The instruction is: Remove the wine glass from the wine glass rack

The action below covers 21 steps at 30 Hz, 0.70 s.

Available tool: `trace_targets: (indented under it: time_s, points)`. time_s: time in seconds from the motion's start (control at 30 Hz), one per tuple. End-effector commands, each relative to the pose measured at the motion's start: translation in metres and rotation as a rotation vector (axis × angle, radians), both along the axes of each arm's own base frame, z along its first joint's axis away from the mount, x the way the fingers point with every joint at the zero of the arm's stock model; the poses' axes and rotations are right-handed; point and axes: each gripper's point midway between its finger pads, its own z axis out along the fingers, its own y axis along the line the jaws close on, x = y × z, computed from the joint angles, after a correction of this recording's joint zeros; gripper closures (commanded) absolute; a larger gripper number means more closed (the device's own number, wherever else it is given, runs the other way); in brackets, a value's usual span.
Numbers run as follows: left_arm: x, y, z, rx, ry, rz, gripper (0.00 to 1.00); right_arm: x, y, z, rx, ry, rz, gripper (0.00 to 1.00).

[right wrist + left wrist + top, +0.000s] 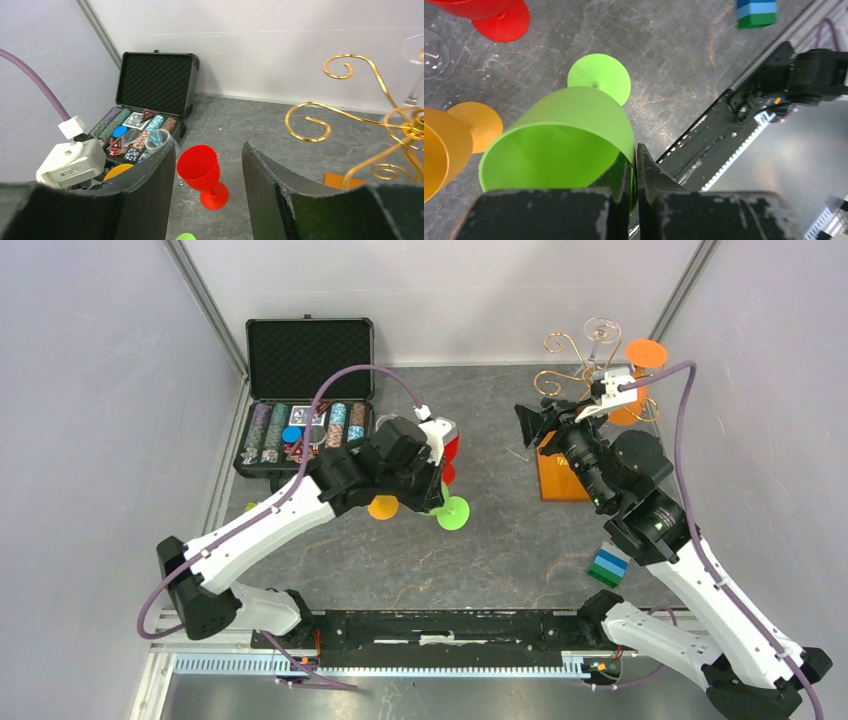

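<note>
**Task object.** The wine glass rack (552,480) stands at the far right of the table. A clear wine glass (601,332) hangs at the top of its gold arms. An orange glass (647,353) appears to hang just beside it, at 3 o'clock.

**Right gripper (526,422).** Jaws are parted with nothing between them. In the top view the fingers point toward 9 o'clock, away from the rack. The clear glass lies at about 1 o'clock from the fingertips. In the right wrist view the rack sits at 3 o'clock and the glass is cut by the frame edge.

**Axis.** The long axis of the clear glass runs roughly vertical, stem in line with the rack's stem. An approach likely requires swinging the wrist round toward the rack first.

**Left gripper (635,160).** Clamped on the rim wall of a green glass (559,135) near table centre, well apart from the rack. The right arm is clearly the nearer one.

**Markings.** A white housing (70,162) in the right wrist view carries a printed label, too small to read. The black chip case (310,360) at 10 o'clock shows no legible branding.
</note>
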Motion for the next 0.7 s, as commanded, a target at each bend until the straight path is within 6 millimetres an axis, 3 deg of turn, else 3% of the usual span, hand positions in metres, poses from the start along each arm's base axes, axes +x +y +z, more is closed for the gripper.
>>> trace_targets:
  time_s: [0.0, 0.27, 0.67]
  points:
    - [0.017, 0.002, -0.003, 0.116, -0.072, 0.031, 0.98, -0.003, -0.026, 0.017, -0.021, -0.032, -0.105, 0.43]
    - [0.03, -0.01, -0.05, 0.37, -0.084, 0.03, 0.98, -0.006, -0.052, 0.016, -0.083, -0.033, -0.211, 0.42]
    - [0.054, -0.019, -0.083, 0.503, -0.1, 0.038, 0.98, -0.008, -0.075, 0.016, -0.166, -0.02, -0.304, 0.4]
